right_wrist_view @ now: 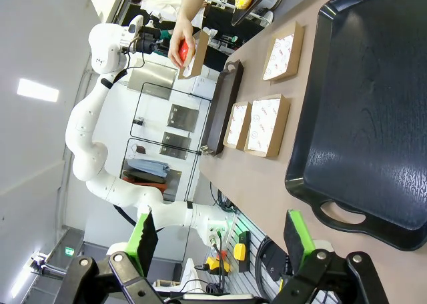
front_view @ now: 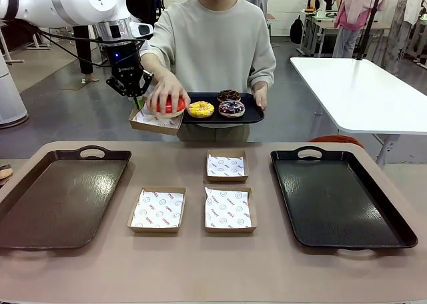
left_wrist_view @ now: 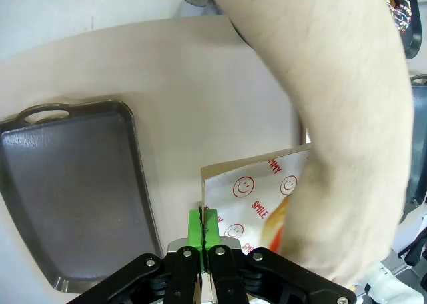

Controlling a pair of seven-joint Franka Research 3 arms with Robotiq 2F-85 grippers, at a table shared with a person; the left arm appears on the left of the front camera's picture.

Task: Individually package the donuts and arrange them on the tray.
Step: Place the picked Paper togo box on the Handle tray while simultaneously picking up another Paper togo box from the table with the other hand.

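Front view: the left end effector (front_view: 137,97) holds a box (front_view: 157,122) aloft by its rim while a hand (front_view: 165,89) presses the red donut (front_view: 176,105) in; that push could twist the box loose. Left wrist view: the pads (left_wrist_view: 194,225) are clamped on the box wall. Right wrist view: the right end effector (right_wrist_view: 221,232) stands wide apart, empty.

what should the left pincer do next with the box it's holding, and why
Probably hold steady for a moment: the left pincer is shut on the rim of the shallow brown cardboard box, and the person's hand covers the red glazed ring donut at the box, not yet let go.
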